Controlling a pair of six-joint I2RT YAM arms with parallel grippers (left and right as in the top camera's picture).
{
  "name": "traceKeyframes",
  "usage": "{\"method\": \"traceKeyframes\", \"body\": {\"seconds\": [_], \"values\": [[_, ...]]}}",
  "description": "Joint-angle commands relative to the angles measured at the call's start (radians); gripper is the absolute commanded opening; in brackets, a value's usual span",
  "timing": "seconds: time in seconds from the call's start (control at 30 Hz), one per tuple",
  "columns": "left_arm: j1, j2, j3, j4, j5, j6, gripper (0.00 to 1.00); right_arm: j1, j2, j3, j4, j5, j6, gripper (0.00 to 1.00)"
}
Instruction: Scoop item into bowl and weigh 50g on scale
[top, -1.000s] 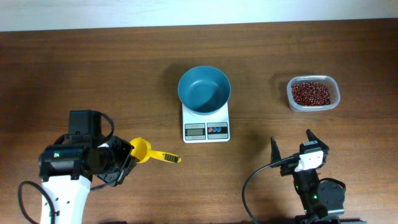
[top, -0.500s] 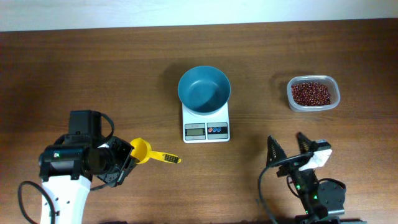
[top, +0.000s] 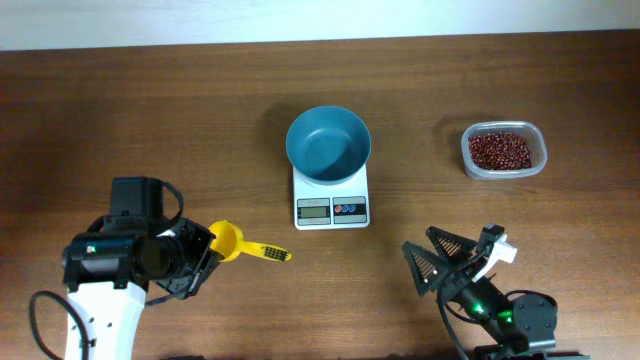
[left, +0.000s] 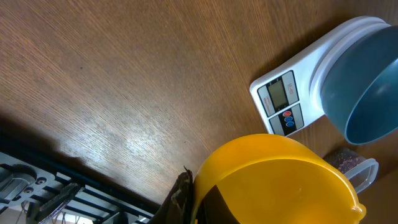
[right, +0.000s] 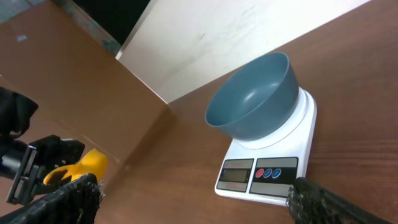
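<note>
Left gripper (top: 207, 247): pinching yellow scoop (top: 240, 245), near left.
Right gripper (top: 417, 238): spread, near right.
Beans (top: 499, 150): in clear tub (top: 541, 152), far right.
Teal bowl (top: 328, 145): empty, on scale (top: 331, 208), centre.
Advice: carry the scoop level to the tub, passing clear of the bowl.

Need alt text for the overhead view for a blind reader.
An empty teal bowl sits on a white scale mid-table. The left pincer grips a yellow scoop; the right pincer is open. Red-brown beans sit in a clear tub at right.
</note>
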Motion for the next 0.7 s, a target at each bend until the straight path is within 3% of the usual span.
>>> {"method": "traceKeyframes", "body": {"seconds": [0.0, 0.13, 0.3, 0.43, 0.67], "values": [[0.0, -0.01, 0.018, 0.002, -0.014, -0.016, 0.0, 0.006, 0.018, 0.115, -0.075, -0.005, -0.034, 0.99], [0.0, -0.01, 0.018, 0.002, -0.014, -0.016, 0.0, 0.006, 0.158, 0.319, -0.356, -0.027, -0.128, 0.99], [0.0, -0.01, 0.018, 0.002, -0.014, -0.016, 0.0, 0.006, 0.422, 0.615, -0.688, -0.085, -0.111, 0.99], [0.0, -0.01, 0.018, 0.002, -0.015, -0.016, 0.0, 0.006, 0.549, 0.678, -0.709, -0.347, -0.111, 0.99], [0.0, -0.009, 0.018, 0.002, -0.014, -0.016, 0.0, 0.006, 0.603, 0.678, -0.705, -0.398, -0.111, 0.99]]}}
